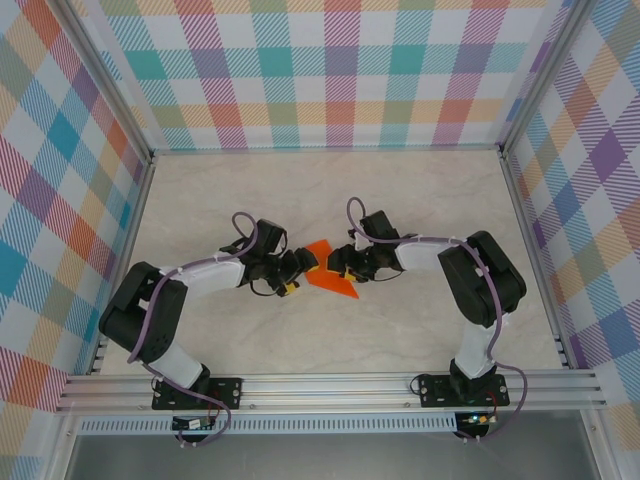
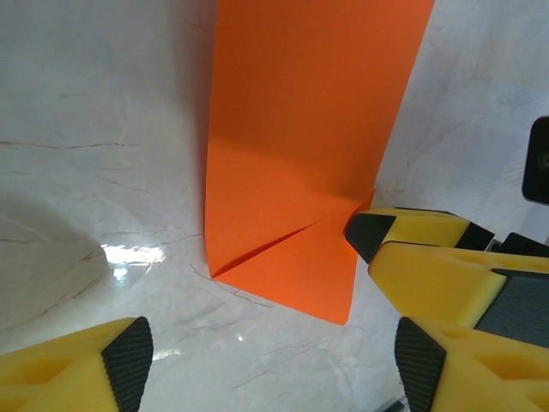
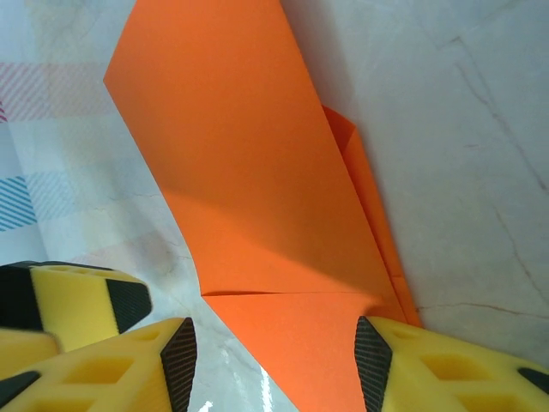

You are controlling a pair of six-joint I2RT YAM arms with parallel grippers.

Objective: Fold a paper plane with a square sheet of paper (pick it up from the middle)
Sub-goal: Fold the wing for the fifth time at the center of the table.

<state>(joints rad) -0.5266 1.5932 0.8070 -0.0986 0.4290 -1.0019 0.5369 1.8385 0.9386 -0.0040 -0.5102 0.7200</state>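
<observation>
The square sheet of paper (image 1: 322,276) lies flat on the marble table between the two arms, bright orange and folded into a long layered band with a diagonal flap. My left gripper (image 1: 296,271) is at its left side. In the left wrist view it (image 2: 274,365) is open and holds nothing, with the paper's (image 2: 300,172) lower corner just ahead of the jaws. My right gripper (image 1: 338,266) is at the paper's right side. Its jaws (image 3: 275,356) stand open astride the paper (image 3: 257,215), the right fingertip (image 3: 373,356) resting on the orange surface.
The right gripper's yellow finger (image 2: 403,236) touches the paper's right edge in the left wrist view. A left finger (image 3: 81,300) is close by in the right wrist view. Checked walls (image 1: 330,70) enclose the table, and a metal rail (image 1: 330,385) runs along the near edge.
</observation>
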